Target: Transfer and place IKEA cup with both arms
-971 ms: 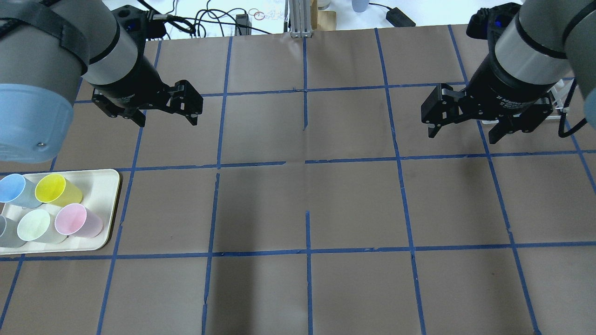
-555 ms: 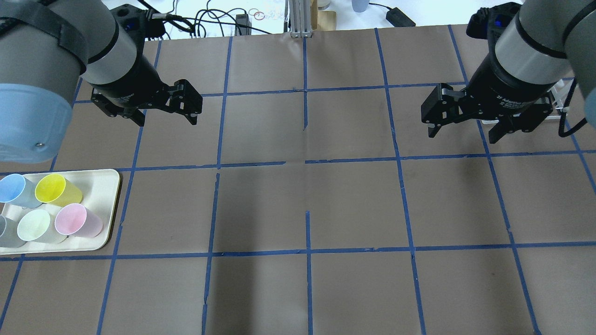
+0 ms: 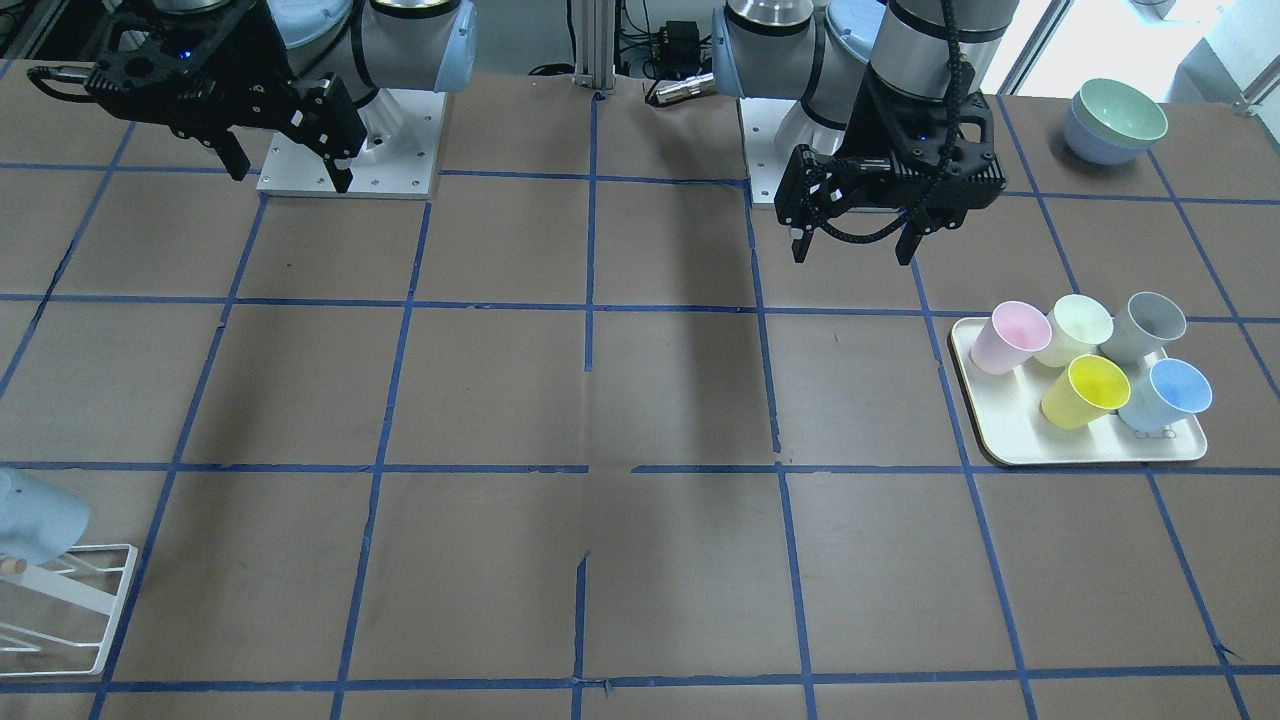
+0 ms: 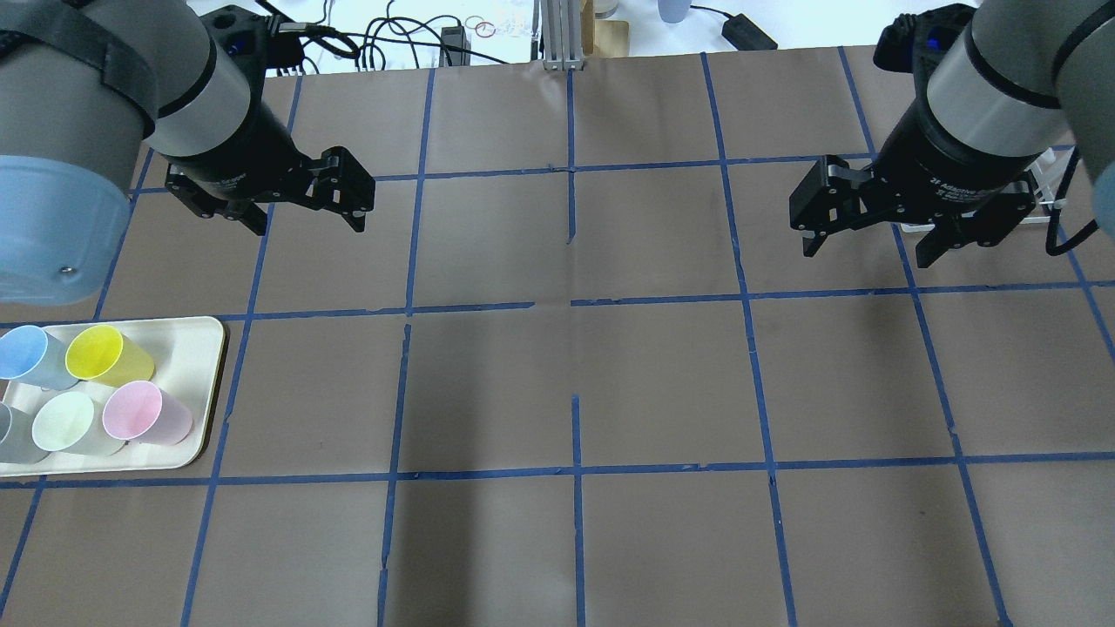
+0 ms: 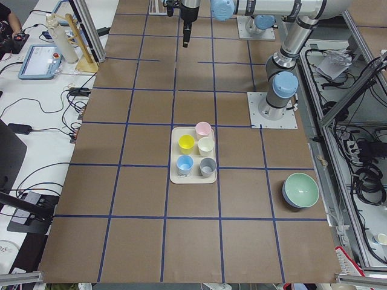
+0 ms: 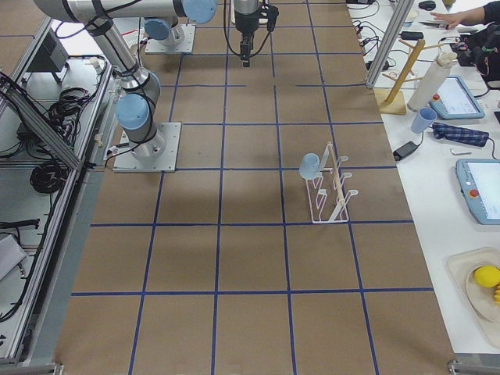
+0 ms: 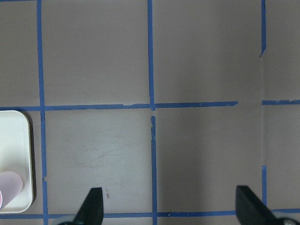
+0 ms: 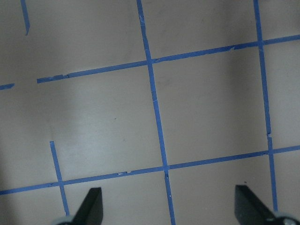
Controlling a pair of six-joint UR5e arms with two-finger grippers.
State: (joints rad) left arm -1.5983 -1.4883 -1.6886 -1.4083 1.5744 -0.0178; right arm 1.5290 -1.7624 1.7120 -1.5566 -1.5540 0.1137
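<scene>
The IKEA cup (image 4: pixel 23 354), pale blue with a brighter blue inside, stands upright on a cream tray (image 4: pixel 193 347) at the table's left edge, together with a yellow cup (image 4: pixel 100 353), a pink cup (image 4: pixel 139 411), a pale green one and a grey one. It also shows in the front-facing view (image 3: pixel 1166 392). My left gripper (image 4: pixel 307 223) hangs open and empty above the table, beyond and to the right of the tray. My right gripper (image 4: pixel 864 252) hangs open and empty over the right side. Both wrist views show only bare table between the spread fingers.
A white wire rack (image 3: pixel 75 600) stands at the table's right end with a near-identical pale blue cup (image 3: pixel 35 515) hung on it. Stacked bowls (image 3: pixel 1115 122) sit near the robot's left base. Cables and gear lie beyond the table's far edge (image 4: pixel 392 39).
My left arm has stayed where it was. The right arm and the cups have not moved.
</scene>
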